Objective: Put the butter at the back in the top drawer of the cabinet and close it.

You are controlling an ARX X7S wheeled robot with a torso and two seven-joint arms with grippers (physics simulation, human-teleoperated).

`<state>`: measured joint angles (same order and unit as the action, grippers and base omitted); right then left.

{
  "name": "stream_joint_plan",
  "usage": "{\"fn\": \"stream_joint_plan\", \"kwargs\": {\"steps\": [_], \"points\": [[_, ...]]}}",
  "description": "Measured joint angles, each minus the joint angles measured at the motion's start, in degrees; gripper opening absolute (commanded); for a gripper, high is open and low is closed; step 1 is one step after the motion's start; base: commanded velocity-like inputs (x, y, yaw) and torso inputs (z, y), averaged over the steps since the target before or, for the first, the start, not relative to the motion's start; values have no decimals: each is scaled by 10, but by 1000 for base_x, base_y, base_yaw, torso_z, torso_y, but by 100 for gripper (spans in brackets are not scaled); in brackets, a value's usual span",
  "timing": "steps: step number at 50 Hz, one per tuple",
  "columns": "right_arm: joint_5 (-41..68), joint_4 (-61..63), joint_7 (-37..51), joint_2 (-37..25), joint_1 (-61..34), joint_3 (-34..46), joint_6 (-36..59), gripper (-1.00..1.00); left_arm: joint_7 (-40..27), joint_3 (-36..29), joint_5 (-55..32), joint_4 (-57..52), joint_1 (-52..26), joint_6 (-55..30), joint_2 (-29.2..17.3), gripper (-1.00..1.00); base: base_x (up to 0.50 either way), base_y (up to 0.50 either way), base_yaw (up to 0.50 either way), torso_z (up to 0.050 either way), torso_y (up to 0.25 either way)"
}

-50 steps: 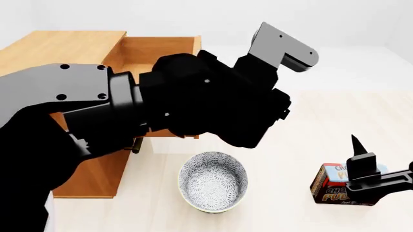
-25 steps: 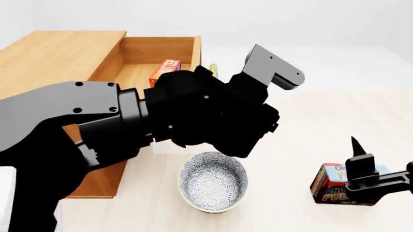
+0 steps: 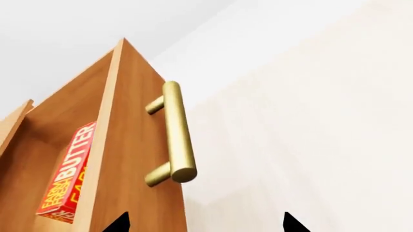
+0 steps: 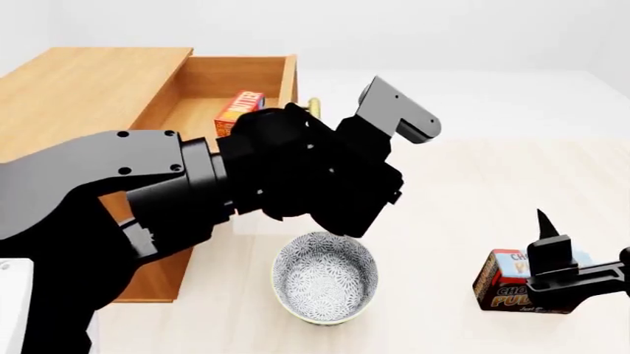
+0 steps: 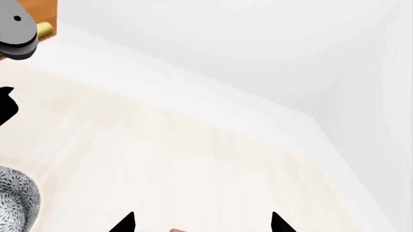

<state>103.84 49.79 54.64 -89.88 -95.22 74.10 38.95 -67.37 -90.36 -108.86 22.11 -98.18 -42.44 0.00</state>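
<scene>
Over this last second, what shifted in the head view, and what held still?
The left arm drew back from over the top drawer, its claw now empty and open near the brass handle. That uncovered the butter, lying inside the open drawer. The bowl, the pudding box and the right claw stayed put.

Plain white tabletop

We note matt, fine-grained wood on the cabinet (image 4: 88, 81) and the top drawer (image 3: 132, 159), a satin brass handle (image 3: 175, 130), printed card on the butter (image 3: 67, 174), and a glazed patterned bowl (image 4: 325, 278).
</scene>
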Motion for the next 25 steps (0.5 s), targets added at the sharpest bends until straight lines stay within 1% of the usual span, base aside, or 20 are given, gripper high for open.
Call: {"fn": "stream_joint_plan", "kwargs": {"steps": [25], "points": [[-1, -1, 1, 1, 7, -5, 0, 100, -3, -9, 19, 70, 12, -59, 0, 100, 1, 0, 0, 0, 0]]}}
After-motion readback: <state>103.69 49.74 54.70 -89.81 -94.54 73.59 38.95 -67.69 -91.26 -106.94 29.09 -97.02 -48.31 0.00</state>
